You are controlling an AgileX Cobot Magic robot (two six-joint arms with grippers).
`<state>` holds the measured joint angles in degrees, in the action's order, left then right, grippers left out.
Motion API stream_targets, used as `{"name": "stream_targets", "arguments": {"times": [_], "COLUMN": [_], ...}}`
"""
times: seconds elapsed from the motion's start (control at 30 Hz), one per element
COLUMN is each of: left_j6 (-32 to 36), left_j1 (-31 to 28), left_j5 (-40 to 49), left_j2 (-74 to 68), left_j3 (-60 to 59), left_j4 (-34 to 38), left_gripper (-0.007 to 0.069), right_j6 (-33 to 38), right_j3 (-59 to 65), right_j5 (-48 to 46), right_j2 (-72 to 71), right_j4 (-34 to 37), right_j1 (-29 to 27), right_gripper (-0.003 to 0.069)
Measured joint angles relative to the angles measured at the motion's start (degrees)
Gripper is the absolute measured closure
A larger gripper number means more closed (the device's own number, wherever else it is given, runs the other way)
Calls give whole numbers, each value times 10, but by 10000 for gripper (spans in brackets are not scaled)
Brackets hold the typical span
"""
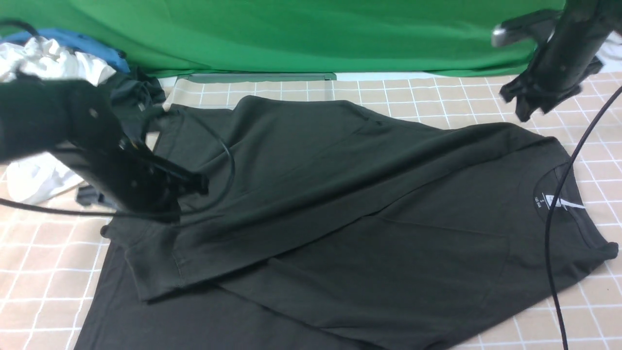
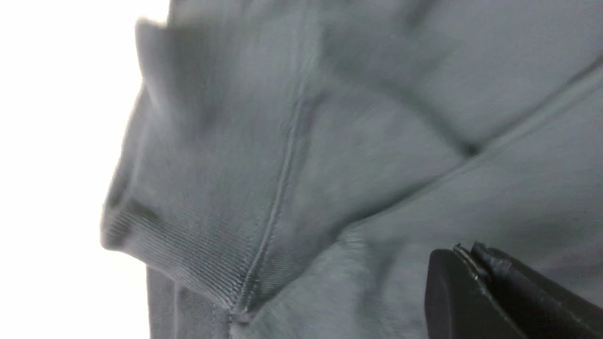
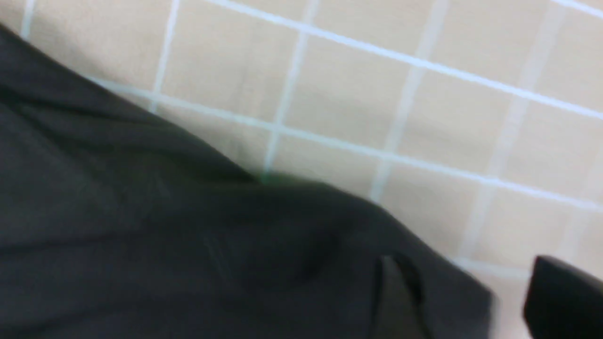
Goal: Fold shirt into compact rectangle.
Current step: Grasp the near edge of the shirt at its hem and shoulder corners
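Two tools are mine to report. My left tool (image 1: 199,184) is shut tight just over the large black long-sleeved knit shirt (image 1: 340,194); if cloth is pinched inside, I cannot tell. My right tool (image 3: 471,287) hangs raised with fingers apart, holding nothing, near the shirt's edge. The shirt lies spread and partly folded on the beige white-gridded counter (image 1: 437,97), its small white neck label (image 1: 549,200) toward my right. I judge it light, limp, easily dragged; the ribbed band (image 2: 188,263) and stitched seams should give the firmest hold.
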<state>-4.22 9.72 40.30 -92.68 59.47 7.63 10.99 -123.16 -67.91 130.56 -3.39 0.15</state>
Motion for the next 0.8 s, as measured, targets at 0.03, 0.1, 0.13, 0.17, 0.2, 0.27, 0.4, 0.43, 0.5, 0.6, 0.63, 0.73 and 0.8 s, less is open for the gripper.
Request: {"name": "stream_targets", "arguments": {"times": [0.03,0.1,0.13,0.17,0.2,0.27,0.4,0.43,0.5,0.6,0.63,0.73,0.8], "left_j6": [3,3,3,3,3,3,3,3,6,8,10,12,15], "left_j1": [0,0,0,0,0,0,0,0,0,0,0,0,0], "left_j5": [2,5,6,11,15,31,85,88,93,82,74,59,57], "left_j2": [21,59,71,99,114,145,176,179,183,185,186,187,187], "left_j3": [0,-1,-5,-11,-17,-31,-55,-59,-78,-106,-116,-141,-146], "left_j4": [-1,-4,-10,-16,-18,-23,-21,-19,-7,6,11,20,22], "left_gripper": [607,607,607,607,607,607,606,606,606,606,606,606,606], "right_j6": [-5,-9,-9,-9,-7,0,12,12,12,17,26,57,62], "right_j3": [2,16,26,49,69,129,272,296,383,463,492,535,544], "right_j5": [-5,-9,-9,-9,-10,-10,-15,-15,-8,45,77,134,149], "right_j2": [-18,-63,-78,-116,-138,-186,-272,-282,-314,-331,-330,-317,-307], "right_j4": [5,27,38,57,72,106,138,139,140,140,140,139,137], "right_j1": [-1,-2,-2,-2,-2,-2,6,9,25,51,61,85,90], "right_gripper": [224,253,274,326,381,489,617,617,590,481,410,249,190]}}
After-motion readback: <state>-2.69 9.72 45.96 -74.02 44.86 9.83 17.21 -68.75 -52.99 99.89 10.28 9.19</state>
